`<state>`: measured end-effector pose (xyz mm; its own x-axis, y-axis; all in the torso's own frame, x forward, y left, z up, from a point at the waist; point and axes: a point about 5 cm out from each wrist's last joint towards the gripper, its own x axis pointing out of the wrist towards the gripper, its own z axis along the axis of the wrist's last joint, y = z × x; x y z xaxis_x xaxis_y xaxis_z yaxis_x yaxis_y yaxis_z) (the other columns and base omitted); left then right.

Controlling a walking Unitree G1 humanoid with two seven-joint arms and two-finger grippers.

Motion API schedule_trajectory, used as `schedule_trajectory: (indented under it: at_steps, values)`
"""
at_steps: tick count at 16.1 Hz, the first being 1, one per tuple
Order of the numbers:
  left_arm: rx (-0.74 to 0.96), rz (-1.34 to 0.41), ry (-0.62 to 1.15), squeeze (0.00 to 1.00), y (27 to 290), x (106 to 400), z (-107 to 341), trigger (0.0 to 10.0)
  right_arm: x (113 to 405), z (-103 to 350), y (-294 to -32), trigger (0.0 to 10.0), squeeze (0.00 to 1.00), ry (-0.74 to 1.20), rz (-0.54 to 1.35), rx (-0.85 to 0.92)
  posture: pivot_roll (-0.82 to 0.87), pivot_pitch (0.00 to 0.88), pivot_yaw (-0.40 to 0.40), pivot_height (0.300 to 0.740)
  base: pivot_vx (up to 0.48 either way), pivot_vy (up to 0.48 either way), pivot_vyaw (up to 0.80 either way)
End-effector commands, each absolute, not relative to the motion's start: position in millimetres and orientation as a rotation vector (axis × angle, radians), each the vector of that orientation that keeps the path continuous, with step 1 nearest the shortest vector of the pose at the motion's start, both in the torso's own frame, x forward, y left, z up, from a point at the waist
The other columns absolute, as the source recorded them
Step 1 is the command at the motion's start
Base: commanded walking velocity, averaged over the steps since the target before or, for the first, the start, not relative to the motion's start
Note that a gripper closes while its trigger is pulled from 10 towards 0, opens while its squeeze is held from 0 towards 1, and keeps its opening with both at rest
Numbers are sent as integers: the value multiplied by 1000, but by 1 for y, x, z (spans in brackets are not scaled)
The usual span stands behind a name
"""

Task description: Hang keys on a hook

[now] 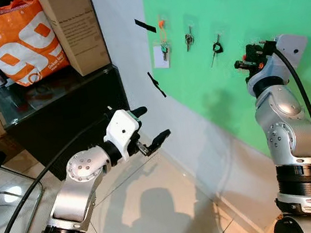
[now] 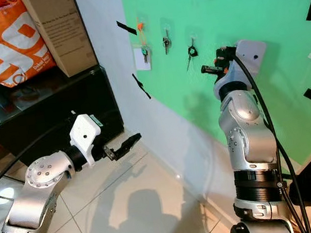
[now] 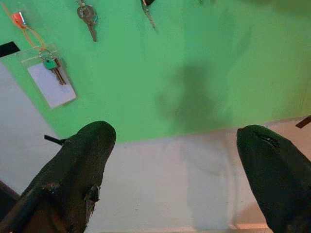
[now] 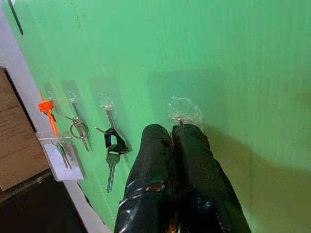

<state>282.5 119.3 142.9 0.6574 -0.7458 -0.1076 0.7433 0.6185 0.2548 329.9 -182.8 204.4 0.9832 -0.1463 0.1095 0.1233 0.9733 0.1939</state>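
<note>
Right gripper (image 4: pixel 172 133) is raised to the green wall panel (image 1: pixel 281 18), its two black fingers pressed together with the tips right at a clear adhesive hook (image 4: pixel 183 112). No key can be made out between the fingers from the right wrist view — whether a key ring is pinched there or already slipped onto the hook is hidden by the fingertips.

Three other hooks on the panel already carry loads: an orange-tagged set with a white card (image 1: pixel 162 49), a small key ring (image 1: pixel 189 39), and a black-fob key (image 1: pixel 216 49). The fourth hook, at the gripper, looks bare apart from its metal prong.

Left gripper (image 1: pixel 153 140) hangs low in front of the white wall, fingers wide apart, empty.

Judgement: task is at the final placement stage — hanging at the fourth hook either under way or just finished; release and withdrawal remain.

Black cabinet (image 1: pixel 57 118) with orange bag (image 1: pixel 17 40) stands to the left, uninvolved.
</note>
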Motion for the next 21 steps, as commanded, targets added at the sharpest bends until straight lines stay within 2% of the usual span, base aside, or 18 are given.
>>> schedule_trajectory:
  at_steps: [1,10,21]
  values:
    - [310,-873,-9,0,120,282,144,10000,330,204,-182,10000,0,-121,-140,195,-55,0,64,740,0,0,0]
    - [316,-889,5,0,120,282,143,10000,326,188,-180,10000,0,-34,-138,187,-57,0,78,740,0,0,0]
    - [314,-899,1,0,117,283,145,10000,318,190,-176,10000,0,-61,-83,233,-59,0,82,740,0,0,0]
